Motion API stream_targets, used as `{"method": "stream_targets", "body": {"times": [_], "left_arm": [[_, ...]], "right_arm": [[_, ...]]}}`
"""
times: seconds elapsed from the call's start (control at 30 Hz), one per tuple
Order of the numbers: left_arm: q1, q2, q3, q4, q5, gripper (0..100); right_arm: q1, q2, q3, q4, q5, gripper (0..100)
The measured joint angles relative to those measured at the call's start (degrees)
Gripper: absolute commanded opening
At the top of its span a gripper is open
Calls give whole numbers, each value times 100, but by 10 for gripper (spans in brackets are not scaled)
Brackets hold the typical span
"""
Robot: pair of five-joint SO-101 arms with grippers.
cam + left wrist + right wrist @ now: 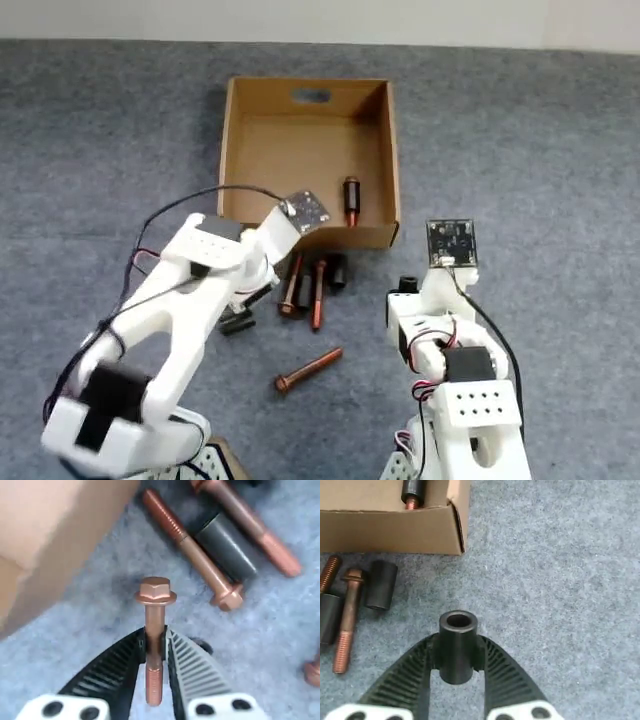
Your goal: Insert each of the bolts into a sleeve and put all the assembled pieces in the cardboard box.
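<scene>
Pinches a copper bolt at mid-shank between the fingers of the left gripper, hex head out past the tips and thread end back toward the wrist, just beside the front wall of the cardboard box. Clamps a black sleeve around its waist in the right gripper, bore open and facing outward, well apart from the bolt. Looks like rigid metal in both cases, light but smooth, so liable to twist in the grip; best held at mid-length, thread end free for the bore. Shows one assembled piece already in the box, with loose bolts and sleeves near its front wall. Sets everything on a grey, carpet-like table, probably soft enough to check rolling.
</scene>
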Motion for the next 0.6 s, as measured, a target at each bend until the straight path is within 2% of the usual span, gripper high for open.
{"method": "stream_targets", "body": {"times": [0.13,0.3,0.43,0.6], "left_arm": [[-9,-905,-176,563,0,30],[-695,-1767,-202,1477,-9,30],[-1873,-1996,-9,1881,0,30],[-3771,-1978,782,1169,0,30]], "right_arm": [[0,0,0,0,0,6],[0,0,0,0,0,6],[0,0,0,0,0,6],[0,0,0,0,0,6]]}}
